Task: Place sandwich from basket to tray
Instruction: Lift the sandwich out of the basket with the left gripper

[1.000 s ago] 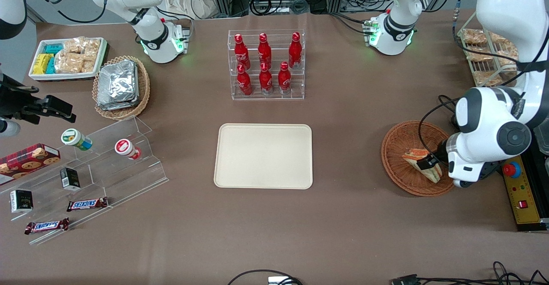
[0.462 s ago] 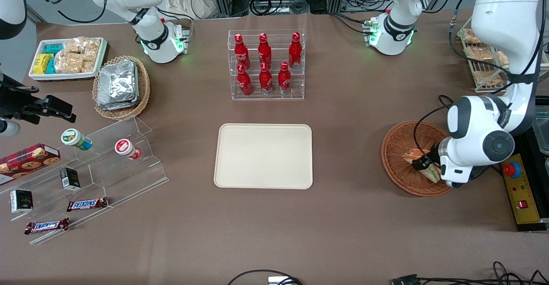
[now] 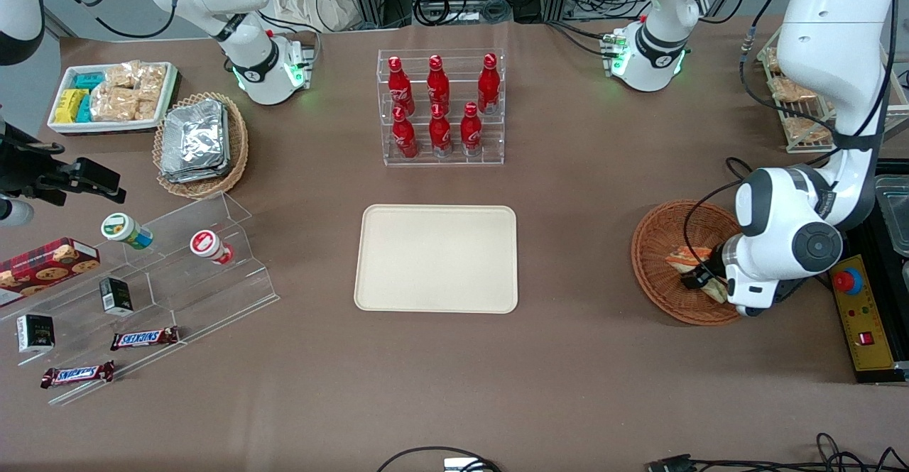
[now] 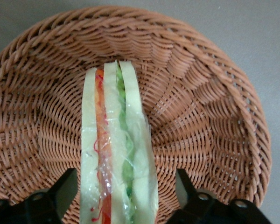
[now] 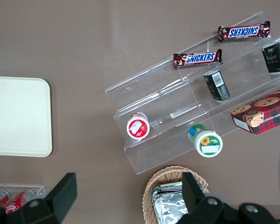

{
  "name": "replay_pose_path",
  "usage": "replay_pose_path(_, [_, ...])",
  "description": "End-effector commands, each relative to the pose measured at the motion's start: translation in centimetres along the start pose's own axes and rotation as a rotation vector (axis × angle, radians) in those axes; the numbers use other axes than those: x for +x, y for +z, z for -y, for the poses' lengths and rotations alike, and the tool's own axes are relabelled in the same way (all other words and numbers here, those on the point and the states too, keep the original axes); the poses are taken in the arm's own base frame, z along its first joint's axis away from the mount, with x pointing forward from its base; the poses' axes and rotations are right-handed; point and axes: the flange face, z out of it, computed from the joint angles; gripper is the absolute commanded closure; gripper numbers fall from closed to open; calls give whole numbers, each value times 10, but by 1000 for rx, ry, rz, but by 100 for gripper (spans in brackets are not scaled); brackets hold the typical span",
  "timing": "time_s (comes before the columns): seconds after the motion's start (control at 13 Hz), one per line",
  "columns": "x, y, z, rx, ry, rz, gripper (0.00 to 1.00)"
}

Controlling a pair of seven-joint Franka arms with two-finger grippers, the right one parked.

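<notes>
The left arm's gripper (image 3: 699, 278) is lowered into the round reddish-brown woven wicker basket (image 3: 657, 234). Its fingers (image 4: 65, 191) stand apart, straddling the clear-wrapped triangular wedge sandwich (image 4: 117, 154), which lies in the basket. The flat cream-beige rectangular plastic tray (image 3: 437, 258) sits well apart, at the table centre.

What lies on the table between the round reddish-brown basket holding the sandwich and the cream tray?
Nothing: in the front view, only bare brown table separates the basket from the tray. The gripper is down at the sandwich.

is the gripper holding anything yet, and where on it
Nothing is held yet. The open gripper is down in the basket, one finger at each bread face of the sandwich, not closed.
</notes>
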Motion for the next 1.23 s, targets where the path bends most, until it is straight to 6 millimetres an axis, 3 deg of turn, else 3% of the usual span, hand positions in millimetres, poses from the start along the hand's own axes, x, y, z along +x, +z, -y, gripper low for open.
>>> replay_pose_path(0.0, [0,-7,0,-1,-12,-28,97])
replay_pose_path(0.15, [-5,-25,-5,-12,-19,-49,100])
replay_pose_path(0.38, [-28,-76,-20,16,23,-47,100])
replay_pose_path(0.62, [-49,-143,-47,44,92,-37,100])
replay_pose_path(0.85, [-80,-213,-85,15,197,-38,100])
replay_pose_path(1.15, [-133,-227,-146,-80,367,-12,100])
